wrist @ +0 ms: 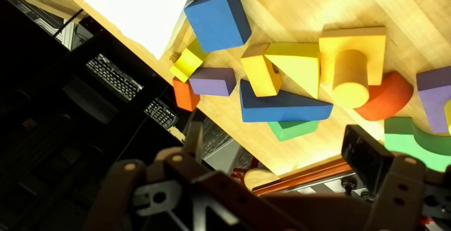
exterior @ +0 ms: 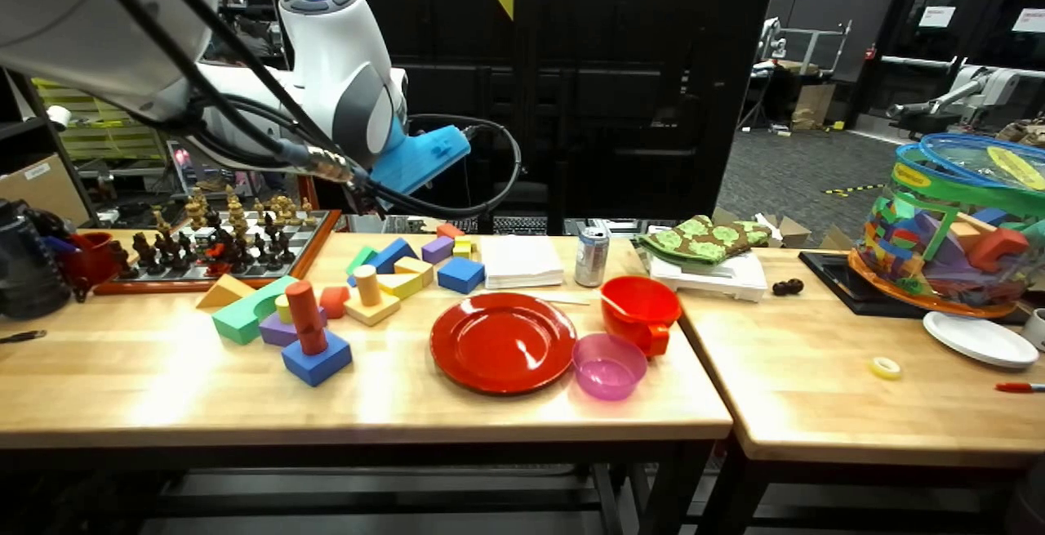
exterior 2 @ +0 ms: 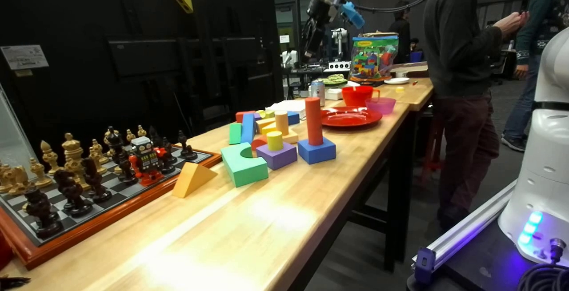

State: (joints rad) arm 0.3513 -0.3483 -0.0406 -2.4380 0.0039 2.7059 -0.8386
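Observation:
My gripper [wrist: 276,141] stands open above the table, its fingers wide apart with nothing between them. In an exterior view the gripper [exterior 2: 310,42] hangs high over the wooden blocks, touching none. Beyond the fingertips in the wrist view lie a blue wedge [wrist: 287,114] and a green block [wrist: 295,130], partly hidden under it. Around them are a yellow triangle [wrist: 299,58], a blue block [wrist: 218,23], a purple block [wrist: 212,81] and a wooden cylinder [wrist: 350,79] on a square base. A red cylinder [exterior: 305,318] stands upright on another blue block [exterior: 318,362].
A chessboard [exterior 2: 111,220] with pieces and a toy robot [exterior 2: 146,160] lies beside the blocks. Toward the table's far end are a red plate [exterior: 502,343], pink bowl [exterior: 609,367], red cup [exterior: 641,306], can [exterior: 592,257] and white paper stack [exterior: 521,261]. A black screen stands behind.

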